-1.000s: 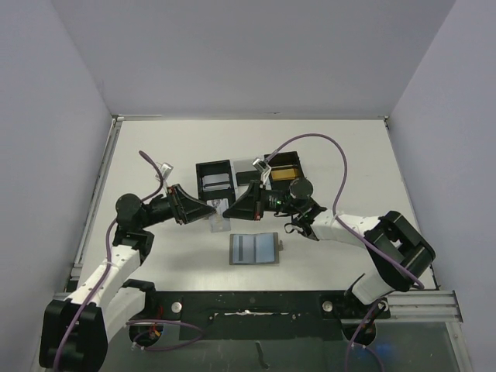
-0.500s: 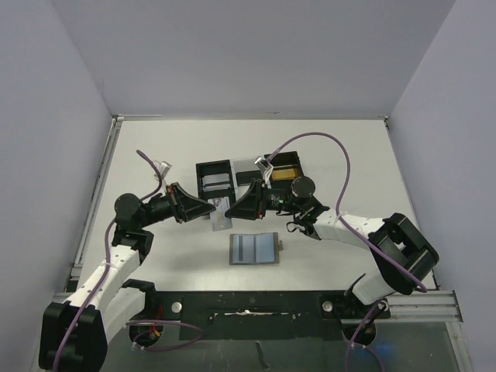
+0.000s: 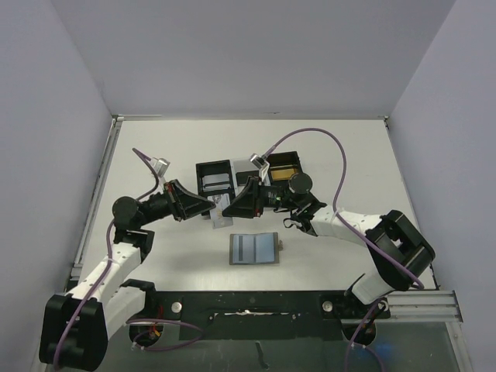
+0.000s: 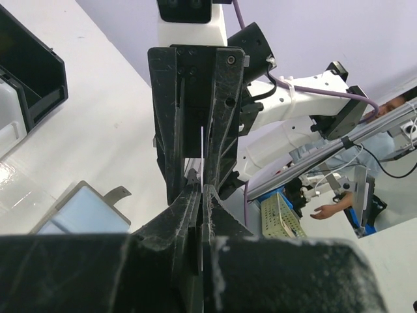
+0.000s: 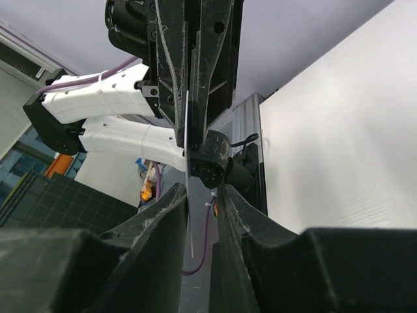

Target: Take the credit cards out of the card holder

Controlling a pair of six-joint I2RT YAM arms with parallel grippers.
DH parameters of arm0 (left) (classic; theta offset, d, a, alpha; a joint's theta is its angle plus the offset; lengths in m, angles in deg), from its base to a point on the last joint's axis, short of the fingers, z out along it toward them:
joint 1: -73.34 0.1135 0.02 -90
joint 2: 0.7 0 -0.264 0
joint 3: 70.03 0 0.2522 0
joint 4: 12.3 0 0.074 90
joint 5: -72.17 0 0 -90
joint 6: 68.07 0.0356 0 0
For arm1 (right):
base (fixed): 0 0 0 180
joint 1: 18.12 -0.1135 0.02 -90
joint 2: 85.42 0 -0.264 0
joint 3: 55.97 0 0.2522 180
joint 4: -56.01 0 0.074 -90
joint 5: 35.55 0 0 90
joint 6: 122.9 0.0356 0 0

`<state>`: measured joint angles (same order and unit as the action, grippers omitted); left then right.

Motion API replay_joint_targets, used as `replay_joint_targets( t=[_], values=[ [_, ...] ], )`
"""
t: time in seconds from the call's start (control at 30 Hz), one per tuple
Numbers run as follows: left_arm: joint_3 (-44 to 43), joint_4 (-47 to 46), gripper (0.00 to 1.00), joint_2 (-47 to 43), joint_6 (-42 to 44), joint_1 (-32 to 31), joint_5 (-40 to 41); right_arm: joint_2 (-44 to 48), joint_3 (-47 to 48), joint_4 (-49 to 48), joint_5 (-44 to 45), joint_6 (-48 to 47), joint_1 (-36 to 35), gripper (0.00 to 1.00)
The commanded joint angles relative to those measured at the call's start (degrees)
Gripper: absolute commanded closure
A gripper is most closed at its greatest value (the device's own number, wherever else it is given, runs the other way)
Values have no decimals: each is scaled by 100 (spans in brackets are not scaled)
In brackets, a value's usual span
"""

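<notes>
The card holder (image 3: 255, 248) lies open on the table, blue-grey inside up, with its snap tab at the right. Above and beyond it, a thin credit card (image 3: 220, 210) hangs in the air between the two grippers. My left gripper (image 3: 211, 206) is shut on the card's left end; the left wrist view shows the card (image 4: 202, 156) edge-on, pinched at my left gripper (image 4: 202, 190). My right gripper (image 3: 230, 208) faces it with its jaws apart. In the right wrist view the card (image 5: 187, 140) runs along one finger of my right gripper (image 5: 202, 193), with a gap to the other.
A black-and-white compartment tray (image 3: 248, 174) stands just behind the grippers, with a yellow item in its right section. In the left wrist view the tray (image 4: 32, 85) is at the left and the card holder (image 4: 85, 212) at the lower left. The table's near rail runs under both arm bases.
My left gripper has shut on the card while my right gripper has opened off it. Both grippers have risen slightly.
</notes>
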<state>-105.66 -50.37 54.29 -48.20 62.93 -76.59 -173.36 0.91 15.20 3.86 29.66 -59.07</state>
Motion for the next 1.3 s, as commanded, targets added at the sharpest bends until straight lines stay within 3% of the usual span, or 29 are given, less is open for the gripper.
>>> replay_joint_targets(
  t=[0.0,0.13,0.2,0.3,0.33,0.37,0.47,0.67,0.8,1.0,1.27],
  values=[
    [82,-738,100,38,-251,-12,103,131,233,33,-114,-284,47,79],
    [7,-729,100,110,-171,-18,53,49,158,-510,-250,-88,44,100],
    [-138,115,100,23,247,31,87,70,84,-660,-160,-76,52,100],
    [-607,2329,50,-227,1491,101,446,152,78,-284,67,-481,59,100],
    [-780,3159,38,-328,2108,151,742,209,75,-7,191,-681,80,100],
    [-954,3887,33,-423,2381,177,1029,279,56,241,347,-868,103,100],
    [-1330,5310,31,-670,3151,339,2076,570,35,1186,930,-1740,252,100],
    [-1980,6940,30,-691,3935,442,4040,1147,494,3439,2578,-4563,300,100],
    [-2208,7209,30,-701,4334,474,5012,965,960,4084,3399,-5992,106,100],
    [-2378,7357,29,-622,4485,830,6061,517,1271,4096,4781,-8839,-803,100],
    [-1816,7260,29,-664,4501,1197,6020,-686,2609,4788,4775,-8892,-782,100]
  ],
)
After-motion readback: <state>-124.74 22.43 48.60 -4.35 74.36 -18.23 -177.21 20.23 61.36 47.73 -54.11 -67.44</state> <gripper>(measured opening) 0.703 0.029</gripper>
